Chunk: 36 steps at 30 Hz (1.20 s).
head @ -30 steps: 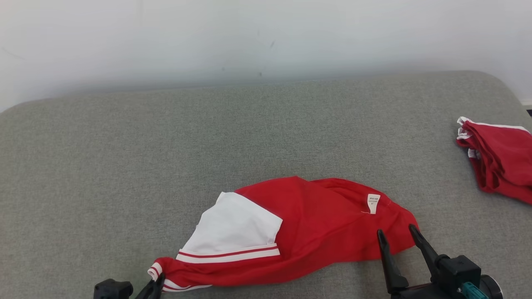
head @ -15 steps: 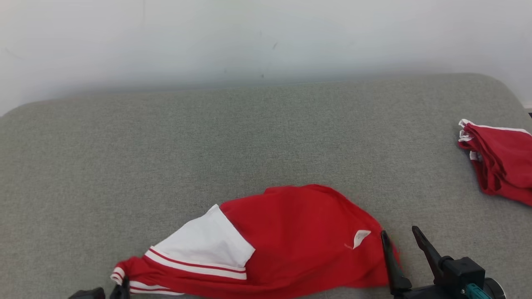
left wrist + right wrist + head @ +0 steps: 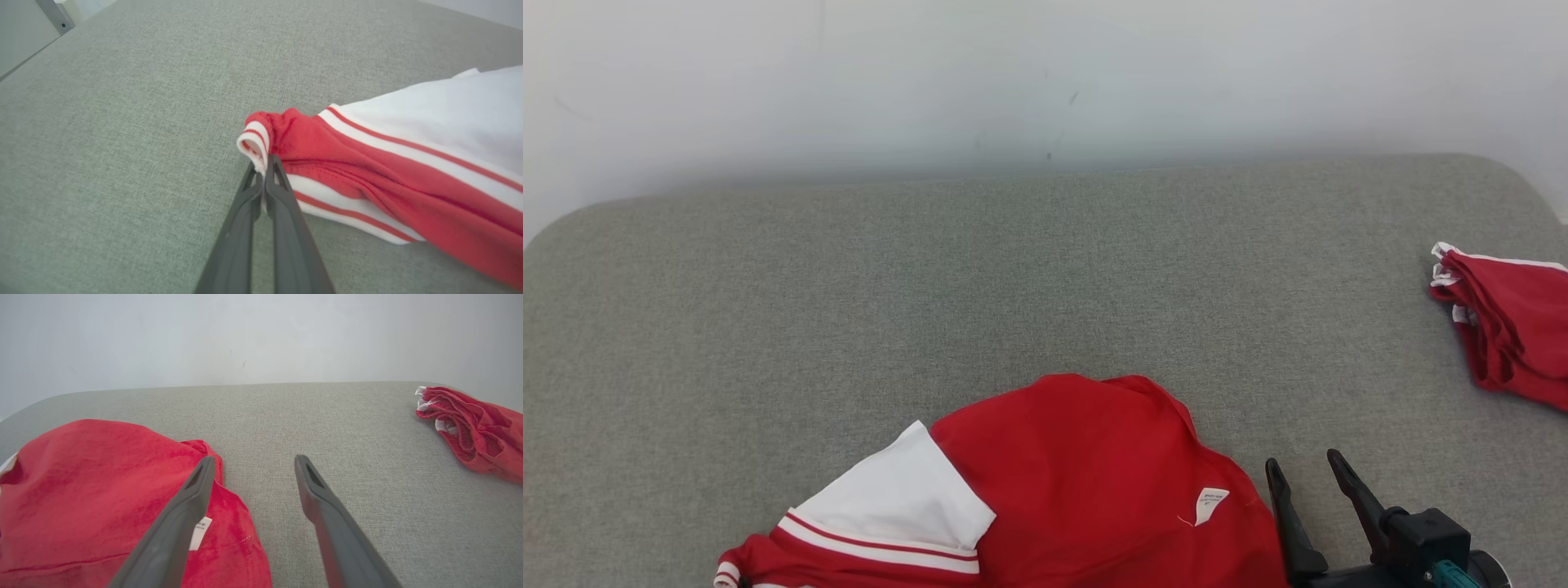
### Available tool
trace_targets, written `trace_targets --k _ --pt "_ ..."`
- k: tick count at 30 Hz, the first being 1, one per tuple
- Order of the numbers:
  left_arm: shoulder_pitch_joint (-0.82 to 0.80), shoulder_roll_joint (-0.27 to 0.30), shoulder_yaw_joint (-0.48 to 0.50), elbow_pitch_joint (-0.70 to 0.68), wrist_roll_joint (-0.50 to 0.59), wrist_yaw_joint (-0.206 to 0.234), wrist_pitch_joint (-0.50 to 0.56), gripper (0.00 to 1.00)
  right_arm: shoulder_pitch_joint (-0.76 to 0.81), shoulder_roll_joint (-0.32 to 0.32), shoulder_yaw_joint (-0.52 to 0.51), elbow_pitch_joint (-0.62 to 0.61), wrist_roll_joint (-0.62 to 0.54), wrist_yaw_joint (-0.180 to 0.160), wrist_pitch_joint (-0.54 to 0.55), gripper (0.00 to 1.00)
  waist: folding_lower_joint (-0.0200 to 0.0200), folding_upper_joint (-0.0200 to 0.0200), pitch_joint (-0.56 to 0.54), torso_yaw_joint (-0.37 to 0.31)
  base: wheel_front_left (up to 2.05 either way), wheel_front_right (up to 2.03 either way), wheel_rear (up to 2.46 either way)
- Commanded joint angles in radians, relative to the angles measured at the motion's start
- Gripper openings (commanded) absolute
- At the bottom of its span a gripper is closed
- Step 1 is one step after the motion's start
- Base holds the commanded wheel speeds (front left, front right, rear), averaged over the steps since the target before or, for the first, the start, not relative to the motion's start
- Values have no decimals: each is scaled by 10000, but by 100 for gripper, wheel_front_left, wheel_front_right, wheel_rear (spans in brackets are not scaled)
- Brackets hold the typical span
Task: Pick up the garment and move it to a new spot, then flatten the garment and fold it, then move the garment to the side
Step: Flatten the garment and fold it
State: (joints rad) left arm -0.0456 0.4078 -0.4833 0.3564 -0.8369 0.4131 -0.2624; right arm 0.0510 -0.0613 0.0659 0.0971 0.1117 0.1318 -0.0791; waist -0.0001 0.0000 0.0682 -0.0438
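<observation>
— Two grippers on one job; what has the left gripper [image 3: 264, 163] got?

— Its fingers are pressed together on the striped cuff [image 3: 254, 143] at the garment's [image 3: 1086, 482] left end. The left wrist view gives that pinch close up; the head view gives the whole lie of the cloth instead.

— And how does it lie?

— Low on the near part of the grey cushion [image 3: 1013, 269], long axis running left to right, white panel [image 3: 898, 498] to the left, label [image 3: 1210, 504] near the right end.

— Then the right gripper [image 3: 1303, 469]?

— Fingers wide apart, holding nothing, just to the right of that label end. In its own wrist view the gap sits over bare cushion, with the red cloth beside its left finger.

— So the free end lies to its left?

— Yes, and I judge the right arm the nearer one to take it, so the cloth can be spread between both.

— That other red garment [image 3: 1511, 327]?

— Far right, well apart.
</observation>
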Motion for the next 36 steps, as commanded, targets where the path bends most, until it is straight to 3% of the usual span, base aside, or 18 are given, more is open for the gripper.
trace_targets --k 1,2,3,4,10,15,23,26,30,36 --pt "135 -49 106 88 106 -43 -31 76 55 11 11 -19 29 -26 10 100 1 0 -9 -12 0 0 0" --pt "164 -105 187 144 137 -61 -31 76 64 4 20 -27 28 -26 15 100 1 0 -12 -19 0 0 0" --pt "221 -170 261 215 148 -136 -31 94 76 -4 17 -33 37 -26 18 100 1 0 -14 -24 0 0 0" --pt "295 -248 325 298 104 -190 -30 100 90 -10 20 -42 44 -26 21 100 1 0 -16 -26 0 0 0" --pt "452 -586 928 396 396 -413 -32 100 109 -31 -21 -68 56 -26 88 100 1 0 -10 41 0 0 0" --pt "810 -950 2181 -488 1509 -668 -32 100 -77 -141 63 -30 123 -26 481 100 1 0 -52 229 0 0 0" --pt "1480 -1851 3623 -2302 3804 -1298 -31 100 -1042 -341 158 78 760 -26 2744 100 1 0 -148 593 0 0 0" --pt "1584 -2164 3754 -2754 4386 -1701 -31 100 -1546 -395 66 238 1113 -26 3940 100 1 0 -150 802 0 0 0" --pt "1686 -2474 3706 -3299 5024 -2562 -31 100 -2241 -520 -116 465 1492 -26 5312 100 1 0 -76 1165 0 0 0" --pt "1701 -3012 3771 -3799 5665 -3665 -31 100 -3153 -723 -368 899 1719 -26 6383 100 1 0 166 1773 0 0 0"
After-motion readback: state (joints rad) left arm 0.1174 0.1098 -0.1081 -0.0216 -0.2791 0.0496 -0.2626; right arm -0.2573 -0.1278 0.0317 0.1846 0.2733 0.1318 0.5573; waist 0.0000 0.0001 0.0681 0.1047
